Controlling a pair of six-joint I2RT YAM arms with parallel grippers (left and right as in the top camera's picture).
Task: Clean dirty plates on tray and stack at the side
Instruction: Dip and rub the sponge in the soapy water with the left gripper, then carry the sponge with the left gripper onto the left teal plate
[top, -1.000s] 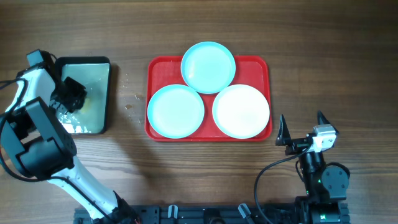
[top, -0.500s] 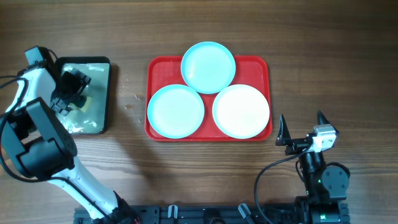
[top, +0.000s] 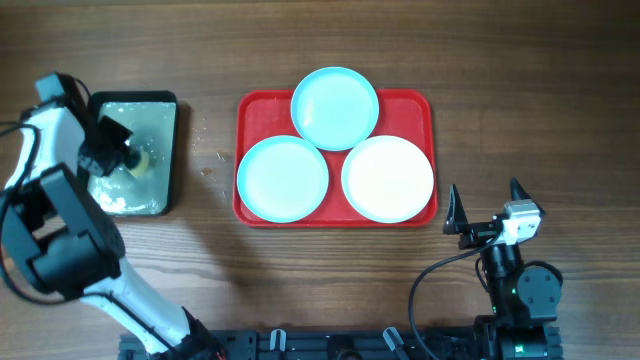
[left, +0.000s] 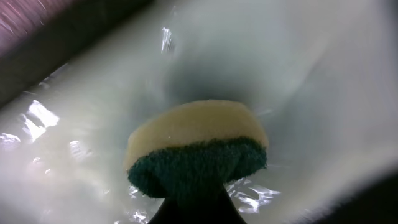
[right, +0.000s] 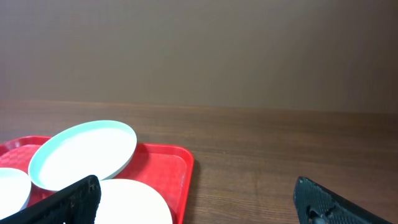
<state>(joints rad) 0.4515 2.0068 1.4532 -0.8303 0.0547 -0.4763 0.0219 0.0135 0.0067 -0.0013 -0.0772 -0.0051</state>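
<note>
The red tray (top: 252, 110) holds three plates: an aqua plate (top: 335, 107) at the back, an aqua plate (top: 283, 178) at front left, and a white plate (top: 388, 178) at front right. My left gripper (top: 128, 155) is over the black-rimmed tray (top: 170, 150), shut on a yellow and green sponge (left: 198, 148) held above the wet tray floor. My right gripper (top: 488, 208) is open and empty, right of the red tray's front corner. The right wrist view shows the back aqua plate (right: 84, 152), the white plate (right: 134, 202) and the tray rim (right: 185, 171).
The black-rimmed tray holds shiny soapy water (left: 311, 93). Small wet spots (top: 212, 165) lie on the wood between the two trays. Bare wooden table (right: 267, 155) spreads right of the red tray.
My left gripper has risen a little within the black-rimmed tray with the sponge. The right arm and the plates have not moved.
</note>
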